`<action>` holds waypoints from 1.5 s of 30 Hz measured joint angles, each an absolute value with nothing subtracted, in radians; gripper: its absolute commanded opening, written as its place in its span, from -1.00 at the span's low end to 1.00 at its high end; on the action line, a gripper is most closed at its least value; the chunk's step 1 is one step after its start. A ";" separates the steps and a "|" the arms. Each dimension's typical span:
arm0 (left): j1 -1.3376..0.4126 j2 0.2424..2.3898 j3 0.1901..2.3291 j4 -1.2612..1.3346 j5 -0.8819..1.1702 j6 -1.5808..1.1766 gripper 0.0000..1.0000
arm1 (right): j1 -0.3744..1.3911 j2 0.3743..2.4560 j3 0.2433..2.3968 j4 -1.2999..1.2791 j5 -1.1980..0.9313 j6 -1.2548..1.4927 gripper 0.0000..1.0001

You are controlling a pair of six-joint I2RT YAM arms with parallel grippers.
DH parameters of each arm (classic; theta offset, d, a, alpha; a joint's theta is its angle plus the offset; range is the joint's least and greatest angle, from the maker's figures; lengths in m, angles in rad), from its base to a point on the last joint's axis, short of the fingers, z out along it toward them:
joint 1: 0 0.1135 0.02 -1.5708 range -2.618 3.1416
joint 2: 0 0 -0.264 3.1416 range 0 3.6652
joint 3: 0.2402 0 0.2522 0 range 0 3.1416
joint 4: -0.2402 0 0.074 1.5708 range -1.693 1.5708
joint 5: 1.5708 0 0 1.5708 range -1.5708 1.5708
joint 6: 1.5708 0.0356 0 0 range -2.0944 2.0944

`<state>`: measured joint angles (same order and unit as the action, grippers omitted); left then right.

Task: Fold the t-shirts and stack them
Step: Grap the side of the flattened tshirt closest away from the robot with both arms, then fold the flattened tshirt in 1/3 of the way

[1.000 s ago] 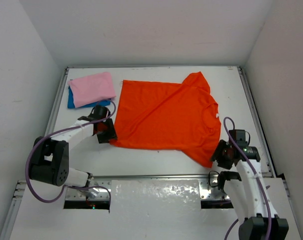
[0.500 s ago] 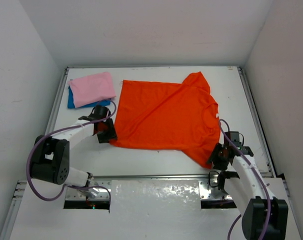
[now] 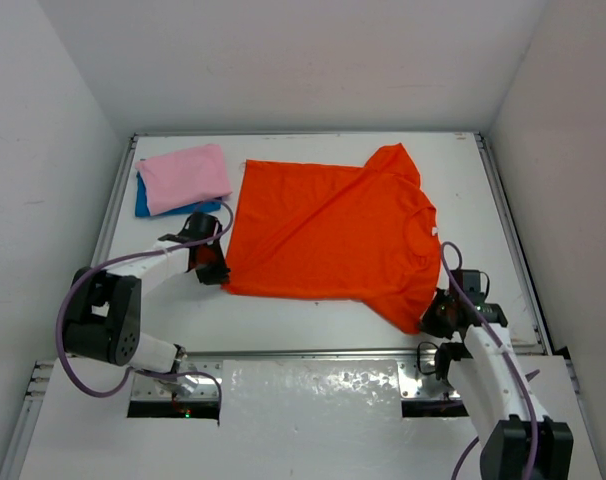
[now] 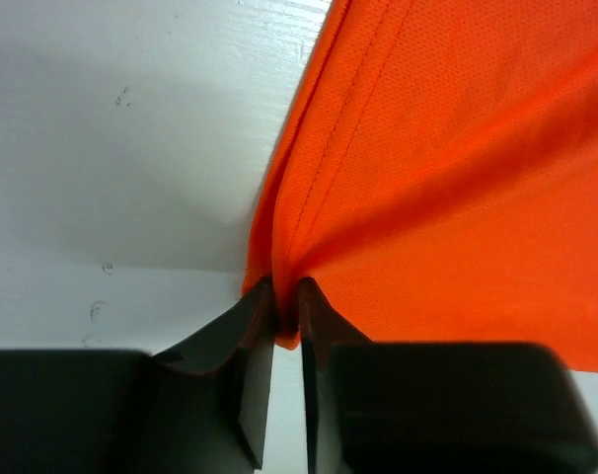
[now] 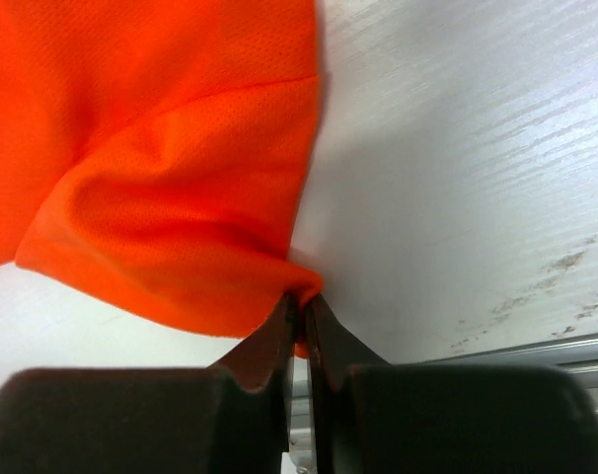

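The orange-red t-shirt [image 3: 333, 235] lies spread across the middle of the table. My left gripper [image 3: 219, 270] is shut on its near left hem corner, seen pinched between the jaws in the left wrist view [image 4: 287, 308]. My right gripper [image 3: 430, 318] is shut on its near right sleeve tip, seen in the right wrist view [image 5: 300, 306]. The folded pink t-shirt [image 3: 185, 177] lies on the folded blue t-shirt [image 3: 143, 204] at the far left; only a blue edge shows.
White walls close in the table [image 3: 313, 312] on the left, back and right. A metal rail [image 3: 313, 352] runs along the near edge by the arm bases.
My right gripper moved left and closed on the near right sleeve tip. My left gripper stays on the left hem corner.
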<state>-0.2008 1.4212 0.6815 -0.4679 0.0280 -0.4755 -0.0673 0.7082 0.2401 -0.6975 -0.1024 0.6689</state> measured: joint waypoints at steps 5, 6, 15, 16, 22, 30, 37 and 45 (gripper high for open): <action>-0.201 1.419 0.680 -0.460 0.026 -0.476 -1.00 | -0.064 0.652 0.284 -0.759 -0.080 0.684 -1.00; -0.201 1.413 0.681 -0.464 0.021 -0.477 -1.00 | -0.064 0.651 0.311 -0.779 -0.071 0.686 -1.00; -0.201 1.304 0.721 -0.547 -0.018 -0.511 -1.00 | -0.063 0.695 0.550 -0.865 0.005 0.716 -1.00; -0.201 1.296 0.727 -0.555 -0.017 -0.514 -1.00 | -0.063 0.695 0.560 -0.875 0.011 0.719 -1.00; -0.201 1.245 0.735 -0.599 0.015 -0.538 -1.00 | -0.063 0.712 0.642 -0.914 0.051 0.722 -1.00; -0.201 1.227 0.771 -0.645 0.035 -0.581 -1.00 | -0.063 0.789 0.738 -0.894 0.112 0.715 -1.00; -0.201 1.406 0.939 -0.618 0.035 -0.582 -1.00 | -0.063 0.974 0.807 -0.807 0.140 0.715 -1.00; -0.200 1.588 1.142 -0.606 0.035 -0.585 -1.00 | -0.063 1.174 0.954 -0.717 0.155 0.704 -1.00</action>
